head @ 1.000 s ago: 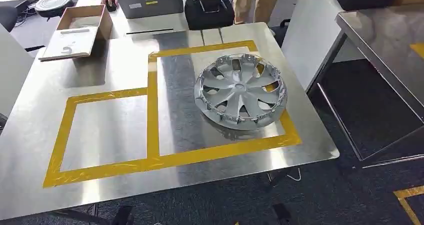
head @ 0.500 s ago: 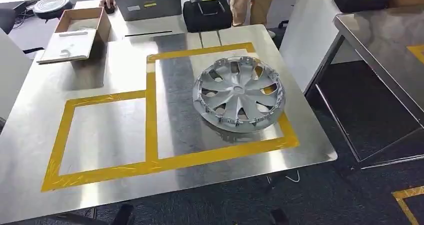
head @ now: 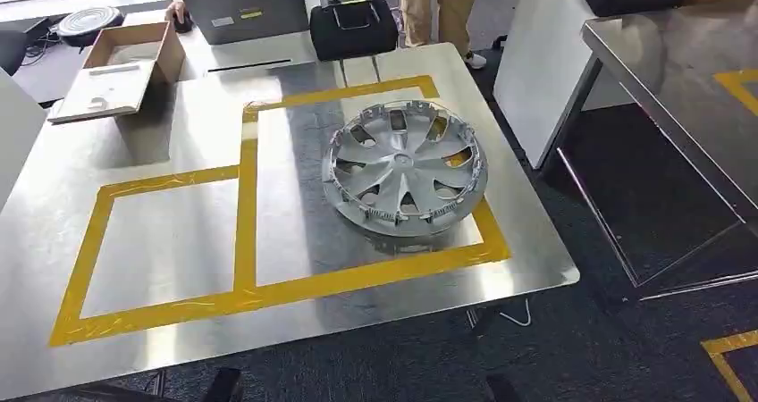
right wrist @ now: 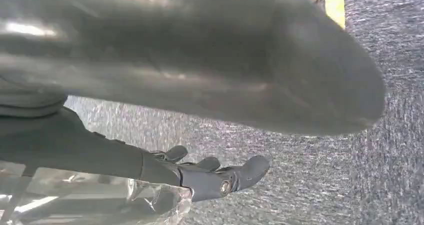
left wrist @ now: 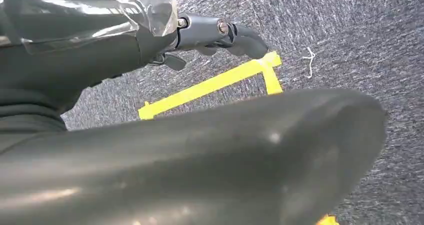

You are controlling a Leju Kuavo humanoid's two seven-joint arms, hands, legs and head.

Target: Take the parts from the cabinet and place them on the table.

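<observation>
At frame centre, a silver hubcap [head: 405, 168] lies on the bench [head: 179, 125]. Both wrist views show the left hand [left wrist: 220, 35] and right hand [right wrist: 210, 175] released, holding nothing, largely hidden behind blurred dark covers.

Steel table [head: 179, 125] with yellow tape [head: 241, 205] on dark carpet [head: 626, 348]

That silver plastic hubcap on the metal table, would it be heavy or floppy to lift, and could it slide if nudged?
The silver plastic hubcap looks thin with open spokes, so probably light and fairly stiff. Resting on the smooth steel table, it would likely slide easily. Its rim clips seem fragile.
</observation>
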